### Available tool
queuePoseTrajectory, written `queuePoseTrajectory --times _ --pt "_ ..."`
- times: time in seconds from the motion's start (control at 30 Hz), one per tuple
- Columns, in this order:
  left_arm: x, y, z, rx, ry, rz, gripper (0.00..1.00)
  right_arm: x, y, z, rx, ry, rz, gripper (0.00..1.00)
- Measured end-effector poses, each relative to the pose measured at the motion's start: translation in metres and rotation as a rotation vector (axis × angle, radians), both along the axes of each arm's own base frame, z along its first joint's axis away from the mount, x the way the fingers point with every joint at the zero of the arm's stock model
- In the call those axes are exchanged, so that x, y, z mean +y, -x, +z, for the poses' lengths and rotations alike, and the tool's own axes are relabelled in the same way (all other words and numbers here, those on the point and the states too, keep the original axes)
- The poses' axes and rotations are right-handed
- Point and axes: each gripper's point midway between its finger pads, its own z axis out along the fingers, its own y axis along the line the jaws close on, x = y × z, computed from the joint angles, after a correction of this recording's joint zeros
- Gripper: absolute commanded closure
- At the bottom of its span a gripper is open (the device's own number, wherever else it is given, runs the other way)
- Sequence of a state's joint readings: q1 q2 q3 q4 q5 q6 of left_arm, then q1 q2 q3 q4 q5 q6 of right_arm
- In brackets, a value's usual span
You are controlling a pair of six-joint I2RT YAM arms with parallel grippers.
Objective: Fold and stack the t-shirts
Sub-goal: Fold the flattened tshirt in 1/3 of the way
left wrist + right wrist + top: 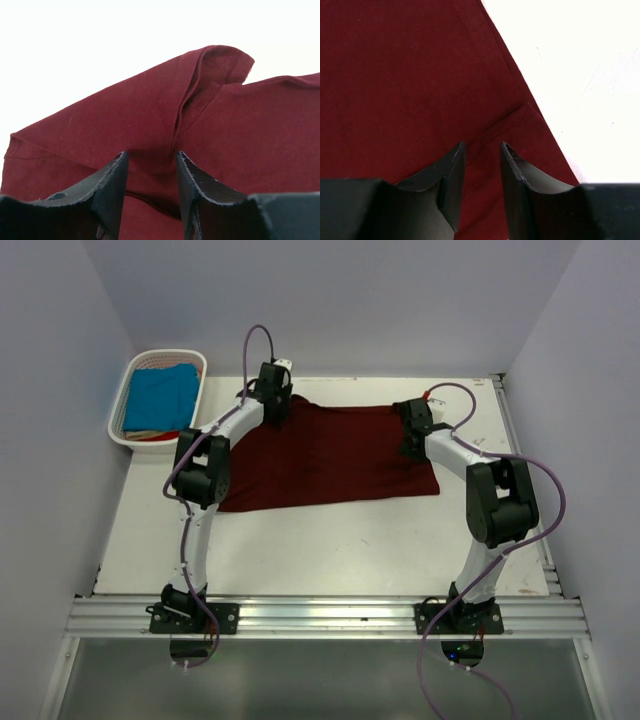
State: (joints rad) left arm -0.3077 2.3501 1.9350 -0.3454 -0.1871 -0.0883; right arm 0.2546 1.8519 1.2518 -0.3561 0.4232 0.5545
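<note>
A dark maroon t-shirt (330, 455) lies spread across the middle of the table. My left gripper (275, 412) is down at its far left corner, jaws open, and a raised fold of the maroon cloth (125, 115) sits between the fingertips (120, 162). My right gripper (412, 440) is down near the shirt's far right edge, also open. A seam of the maroon cloth (395, 75) runs between its fingertips (457, 152), close to the hem. A turquoise-blue t-shirt (160, 398) lies bunched in the basket at the far left.
The white slatted basket (116, 422) stands at the table's far left corner against the wall. Grey walls close in the left, back and right sides. A metal rail (330, 615) carrying both arm bases runs along the near edge.
</note>
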Motion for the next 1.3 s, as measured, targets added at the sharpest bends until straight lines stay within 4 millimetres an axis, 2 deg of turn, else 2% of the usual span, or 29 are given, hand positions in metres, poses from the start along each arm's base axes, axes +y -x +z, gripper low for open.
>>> queuePoseTrajectory --times 0.13,0.2,0.23,0.33,0.5,0.97,1.07,1.2,1.3 --pt "0.000 0.000 -0.001 0.002 -0.002 -0.001 0.59 0.000 0.000 0.000 -0.002 -0.001 0.000 0.65" --pt "0.000 0.000 -0.001 0.002 -0.002 -0.001 0.67 0.000 -0.001 0.000 -0.003 -0.001 0.000 0.67" --pt "0.000 0.000 -0.001 0.002 -0.002 0.000 0.75 0.000 -0.001 0.000 -0.003 -0.001 0.001 0.67" --pt "0.001 0.000 -0.001 0.001 -0.004 0.003 0.89 0.000 0.000 -0.001 -0.002 -0.001 0.000 0.70" --pt "0.002 0.000 -0.002 0.001 -0.010 0.007 1.00 -0.001 0.003 -0.005 0.007 0.002 0.000 0.72" --pt "0.011 -0.001 0.004 -0.016 -0.044 0.045 1.00 -0.001 0.003 -0.005 0.005 0.001 0.001 0.75" --pt "0.014 -0.002 0.017 -0.039 -0.049 0.059 1.00 -0.001 0.003 -0.005 0.006 0.002 0.001 0.75" --pt "0.017 -0.002 0.046 -0.084 -0.046 0.074 1.00 -0.001 0.003 -0.005 0.006 0.003 0.002 0.76" --pt "0.020 -0.002 0.068 -0.116 -0.041 0.082 1.00 0.000 -0.001 0.000 -0.003 0.003 0.005 0.71"
